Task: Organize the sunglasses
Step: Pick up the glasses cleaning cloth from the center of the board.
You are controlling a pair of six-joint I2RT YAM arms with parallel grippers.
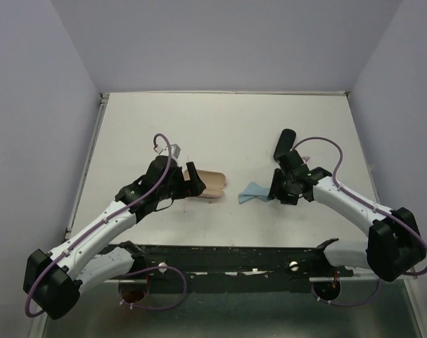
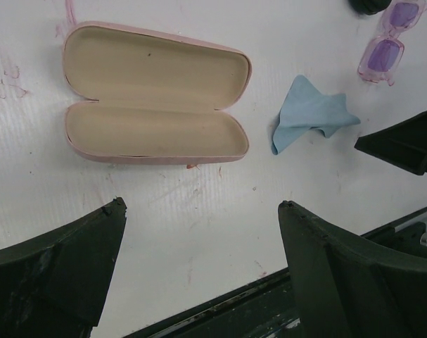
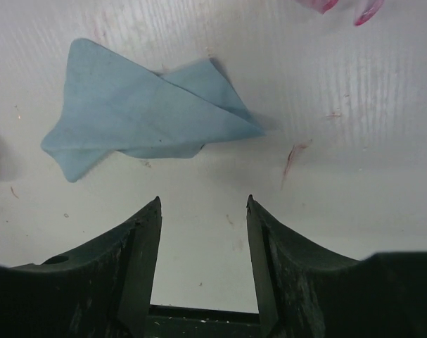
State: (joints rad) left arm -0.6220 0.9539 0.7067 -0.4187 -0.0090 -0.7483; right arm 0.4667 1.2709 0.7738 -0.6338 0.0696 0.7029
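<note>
Nearest the front edge of the tabletop [image 2: 304, 42], my left gripper [image 2: 202, 205] stands spread as wide as it goes, with nothing between its fingers and nothing touching them. Over toward the right side, my right gripper [image 3: 203, 201] is roughly half open and just as empty; its tips stop just short of the cloth, apart from it.

Counting outward I get one pink case [image 2: 153, 95], one light blue cloth [image 2: 308, 116], one pair of sunglasses [image 2: 387, 39] and one black case [image 1: 284, 143].

Just beyond the left gripper, near the middle of the tabletop, the pink case lies open flat with both cream-lined halves facing up and nothing in them. To its right lies the crumpled cloth, directly ahead of the right gripper.

Past the cloth, farther toward the right edge, the sunglasses rest on the bare surface: the pale pink-purple pair, lenses up, well apart from the left gripper. From the right wrist I see only their pink tips at the frame's top, ahead and to the right of that gripper. Farthest back lies the black case
</note>
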